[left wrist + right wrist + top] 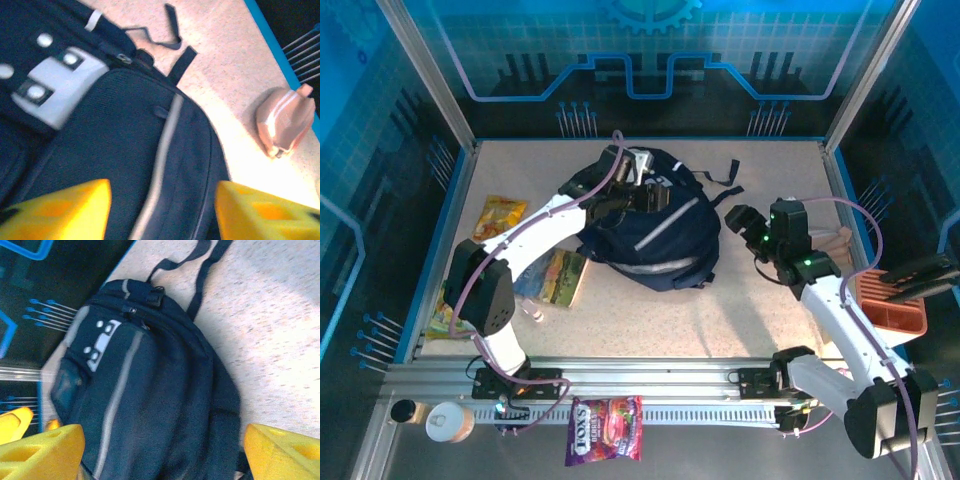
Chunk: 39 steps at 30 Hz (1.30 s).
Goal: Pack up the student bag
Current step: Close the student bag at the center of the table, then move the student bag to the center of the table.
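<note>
Top external view: a speckled beige table (720, 320), blue-rimmed, with glass walls (650, 60) around it. The student bag (655, 235) lies mid-table, toward the back. The left gripper (632, 180) hangs over its top end, jaws apart (nothing held). The right gripper (748, 222) stands just beside its right flank, jaws wide. Bare table lies in front of the bag.

The left arm (535, 235) hides the far-left part of the student bag (665, 235) and a corner of a colourful flat packet (558, 278). In the left wrist view the bag's grey patch (60, 85) is smeared, and a pink object (285, 120) at the right is too blurred to name
</note>
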Motion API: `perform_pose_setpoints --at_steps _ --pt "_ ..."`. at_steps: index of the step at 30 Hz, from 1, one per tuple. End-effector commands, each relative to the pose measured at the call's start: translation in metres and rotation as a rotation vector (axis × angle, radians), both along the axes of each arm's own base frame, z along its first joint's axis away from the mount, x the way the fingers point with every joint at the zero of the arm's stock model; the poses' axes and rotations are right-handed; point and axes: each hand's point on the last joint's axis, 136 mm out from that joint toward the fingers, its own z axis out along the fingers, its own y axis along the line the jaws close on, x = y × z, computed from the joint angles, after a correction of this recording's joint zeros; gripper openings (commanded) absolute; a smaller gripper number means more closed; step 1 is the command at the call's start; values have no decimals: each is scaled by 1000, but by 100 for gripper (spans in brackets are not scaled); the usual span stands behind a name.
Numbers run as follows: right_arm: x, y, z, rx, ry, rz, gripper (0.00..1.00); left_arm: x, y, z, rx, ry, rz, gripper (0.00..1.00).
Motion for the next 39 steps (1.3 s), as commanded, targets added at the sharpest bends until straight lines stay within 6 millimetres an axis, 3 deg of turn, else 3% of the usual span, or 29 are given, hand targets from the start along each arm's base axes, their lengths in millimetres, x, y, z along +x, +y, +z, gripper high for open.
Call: perform_pose_setpoints --at_steps 1,7,11,15,23,26,29,33,35,36,39 --pt "-4 -20 0 -134 44 -30 83 -4 27 -25 -35 93 133 72" --pt "5 -4 -7 -115 58 24 83 -24 99 -99 23 298 412 80" --pt "10 8 -12 -112 60 56 86 -30 113 -123 34 344 454 84" --pt "14 19 -15 -102 60 83 86 -17 99 -126 20 354 401 84" --pt "17 33 -28 -84 85 117 86 33 53 -129 -7 326 205 84" --pt "16 37 -31 -90 87 134 86 47 45 -120 -18 301 173 84" --pt "15 42 -34 -110 93 162 87 48 43 -99 -34 276 167 85" --pt "17 55 -34 -151 87 238 96 25 70 -81 14 302 271 96" --pt "15 61 -41 -186 100 277 100 8 93 -80 36 302 339 99" --pt "21 67 -32 -191 77 291 100 1 105 -80 41 300 374 99" --pt "27 78 -34 -222 80 329 100 -21 148 -87 47 319 491 99"
